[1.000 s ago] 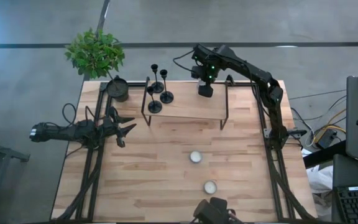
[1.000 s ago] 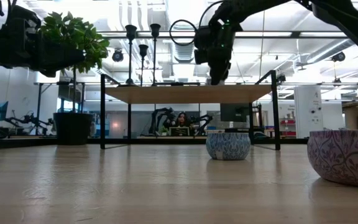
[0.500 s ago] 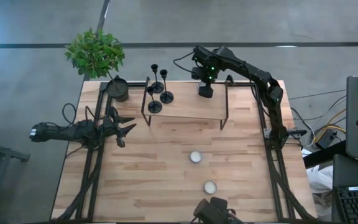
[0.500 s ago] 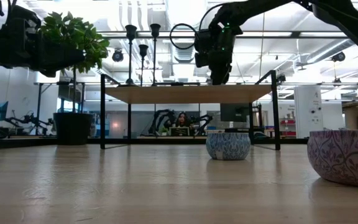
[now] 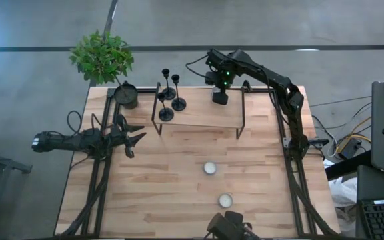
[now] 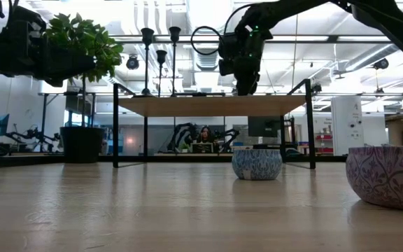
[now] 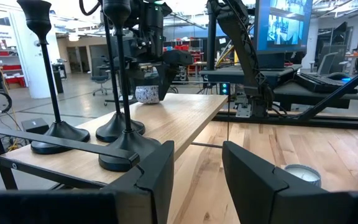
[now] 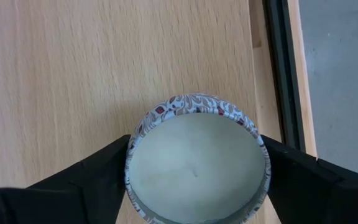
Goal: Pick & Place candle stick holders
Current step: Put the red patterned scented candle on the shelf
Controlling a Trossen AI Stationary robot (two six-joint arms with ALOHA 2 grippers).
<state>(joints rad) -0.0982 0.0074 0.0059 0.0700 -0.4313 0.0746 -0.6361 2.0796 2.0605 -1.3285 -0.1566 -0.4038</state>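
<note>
While the left gripper [image 5: 137, 139] waited mid-left, fingers apart, the right gripper's [image 5: 220, 97] fingers bracketed a tealight cup [image 8: 197, 167] on the upper-centre shelf [image 5: 199, 115].

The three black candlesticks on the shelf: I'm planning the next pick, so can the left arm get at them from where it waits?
Probably yes: the left gripper faces the candlesticks, nothing between them.

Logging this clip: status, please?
Right gripper straddling tealight cup on raised shelf, fingers beside its rim. Left gripper open, waiting at table's left. Candlesticks grouped on shelf. Nothing obstructing.
</note>
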